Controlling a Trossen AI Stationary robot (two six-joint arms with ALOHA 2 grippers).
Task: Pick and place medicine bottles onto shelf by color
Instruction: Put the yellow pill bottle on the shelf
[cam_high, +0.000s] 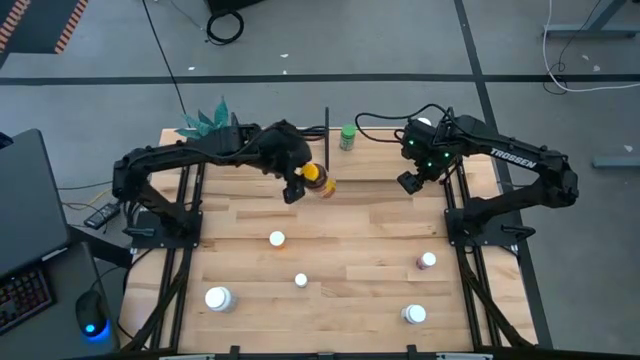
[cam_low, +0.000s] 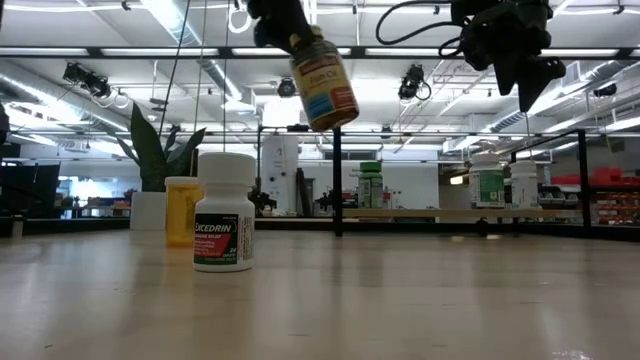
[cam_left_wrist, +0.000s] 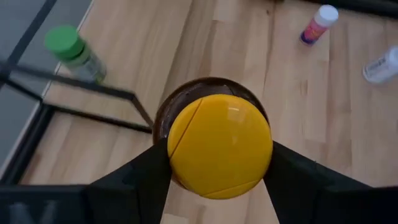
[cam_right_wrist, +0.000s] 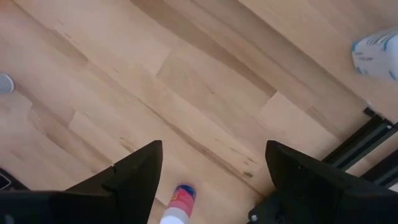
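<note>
Amber yellow-capped bottle (cam_high: 316, 181), tilted aloft near the shelf (cam_high: 400, 160) at tabletop 12 o'clock, is pinched by left gripper (cam_left_wrist: 214, 163) fingers; may slip; right gripper (cam_right_wrist: 214, 171) fingers spread, empty.

Your left end effector (cam_high: 305, 183) is raised off the counter, its arm reaching from the left base toward the centre. Its two fingers (cam_left_wrist: 140, 180) are clamped on the amber bottle (cam_left_wrist: 217, 143), one on either side just under the yellow cap, and the bottle hangs tilted beneath them. Your right end effector (cam_high: 413, 181) also hangs high, its arm bent back toward the right base. Its fingers (cam_right_wrist: 134, 177) are spread wide with nothing between them.
</note>
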